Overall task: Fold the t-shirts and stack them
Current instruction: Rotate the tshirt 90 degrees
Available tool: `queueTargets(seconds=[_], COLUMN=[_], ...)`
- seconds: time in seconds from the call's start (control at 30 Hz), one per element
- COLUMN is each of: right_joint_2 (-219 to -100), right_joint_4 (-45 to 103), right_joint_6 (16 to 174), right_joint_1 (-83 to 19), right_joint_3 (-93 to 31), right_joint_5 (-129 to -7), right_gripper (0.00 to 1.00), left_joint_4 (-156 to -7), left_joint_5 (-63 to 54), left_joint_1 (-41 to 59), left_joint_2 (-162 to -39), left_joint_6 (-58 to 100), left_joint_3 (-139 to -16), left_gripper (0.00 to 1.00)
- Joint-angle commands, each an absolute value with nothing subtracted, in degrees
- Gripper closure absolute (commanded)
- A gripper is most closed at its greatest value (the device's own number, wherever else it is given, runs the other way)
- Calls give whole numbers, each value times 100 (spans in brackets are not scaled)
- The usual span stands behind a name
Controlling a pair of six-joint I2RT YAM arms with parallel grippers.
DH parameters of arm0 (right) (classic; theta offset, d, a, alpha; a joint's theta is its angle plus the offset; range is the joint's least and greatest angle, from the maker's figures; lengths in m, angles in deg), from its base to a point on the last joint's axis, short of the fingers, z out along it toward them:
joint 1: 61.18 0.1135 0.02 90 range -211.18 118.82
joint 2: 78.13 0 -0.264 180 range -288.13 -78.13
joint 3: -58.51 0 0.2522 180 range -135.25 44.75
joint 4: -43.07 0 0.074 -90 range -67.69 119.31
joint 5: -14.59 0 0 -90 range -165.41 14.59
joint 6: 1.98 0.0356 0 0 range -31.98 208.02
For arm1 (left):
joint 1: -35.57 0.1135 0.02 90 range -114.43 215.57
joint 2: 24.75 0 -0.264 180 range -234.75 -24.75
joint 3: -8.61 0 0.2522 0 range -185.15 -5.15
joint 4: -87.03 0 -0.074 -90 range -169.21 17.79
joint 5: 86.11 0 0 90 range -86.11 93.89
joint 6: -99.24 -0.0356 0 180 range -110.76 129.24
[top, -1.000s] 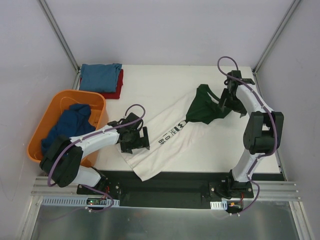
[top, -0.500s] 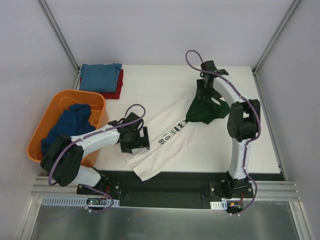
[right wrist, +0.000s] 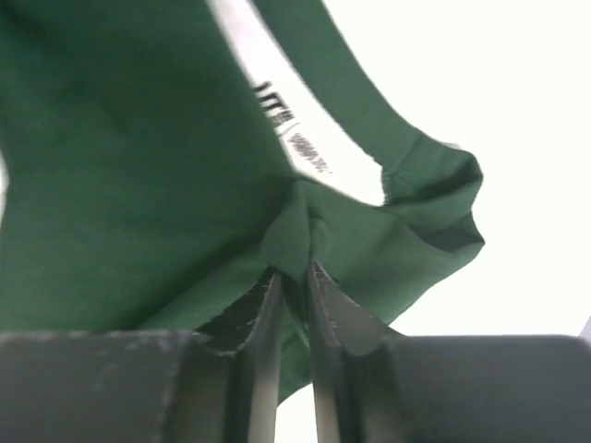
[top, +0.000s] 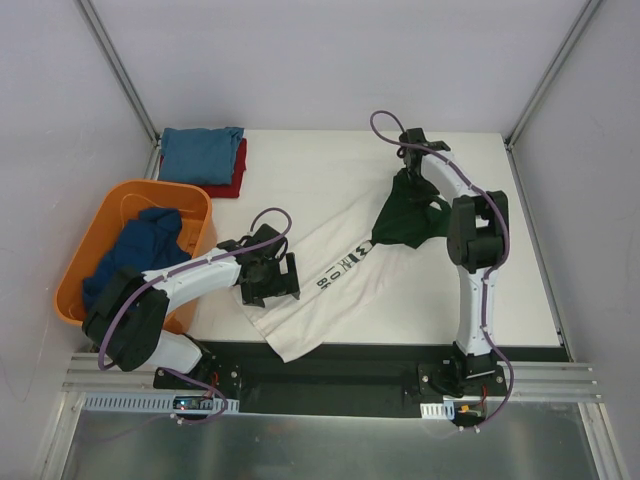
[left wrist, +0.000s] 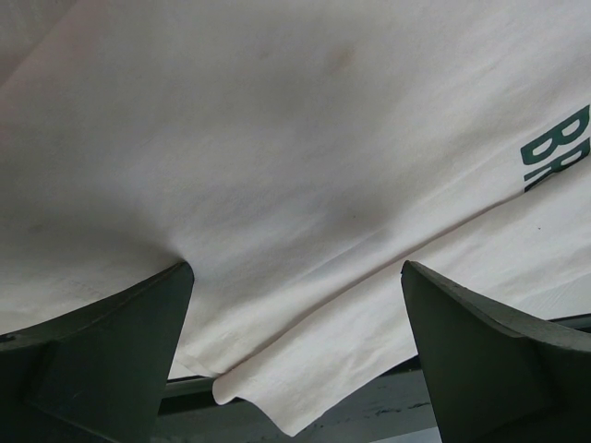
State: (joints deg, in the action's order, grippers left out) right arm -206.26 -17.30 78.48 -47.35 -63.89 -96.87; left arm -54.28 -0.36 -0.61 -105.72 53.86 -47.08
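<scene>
Top external: cream t-shirt (top: 348, 272) diagonal, green end far-right.

The top view looks down on the whole bench (top: 320, 160). Both wrist views, very near, share its shirt (top: 330, 290).

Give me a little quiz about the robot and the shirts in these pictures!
1. True or false: the right gripper is pinching the green sleeve.
2. What lies in the orange basket? A) a dark blue shirt B) a yellow towel C) a pair of socks
3. Fill in: the folded blue shirt lies on top of a ___ shirt.

Key: 1 true; 2 A; 3 red, the red shirt.
</scene>
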Motion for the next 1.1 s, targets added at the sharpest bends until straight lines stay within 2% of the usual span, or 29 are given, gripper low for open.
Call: queueTargets(seconds=[0.0, 0.17, 0.33, 0.5, 0.57, 0.6, 0.63, 0.73, 0.87, 1.07], right_joint_2=[-20197, -19626, -19545, -19660, -19660, -19660, -19652, -19582, -19090, -17641], right_joint_4=[-1762, -1351, -1147, -1234, -1366, -1410, -1471, -1752, -1745, -885], right_joint_6=[8239, 8679, 8688, 8662, 8653, 8644, 8583, 8495, 8468, 8967], right_joint_1=[-4957, -5326, -5730, -5959, -6012, -6030, -6038, -6039, -6021, -5828], right_joint_3=[-6345, -5607, -5140, -5280, -5455, -5552, -5631, -5957, -5712, -3825], right_joint_5=[-10011, -9548, -8948, -8930, -9026, -9061, -9088, -9036, -8281, -6620], right_gripper=[86, 88, 78, 73, 67, 59, 39, 25, 19, 18], left_joint_4=[-5188, -5188, -5188, -5188, -5188, -5188, -5188, -5188, -5188, -5188], left_joint_5=[-7, -24, -42, -59, -51, -59, -51, -68, -59, -86], left_joint_1=[-81, -81, -81, -81, -73, -81, -81, -81, -81, -81], left_joint_2=[-10913, -10931, -10966, -10913, -10904, -10896, -10895, -10895, -10887, -10869], left_joint_6=[5520, 5547, 5529, 5564, 5564, 5564, 5556, 5529, 5485, 5424], left_joint_3=[-4356, -4329, -4355, -4329, -4320, -4329, -4329, -4364, -4425, -4470], left_gripper=[1, 1, 1, 1, 1, 1, 1, 1, 1, 1])
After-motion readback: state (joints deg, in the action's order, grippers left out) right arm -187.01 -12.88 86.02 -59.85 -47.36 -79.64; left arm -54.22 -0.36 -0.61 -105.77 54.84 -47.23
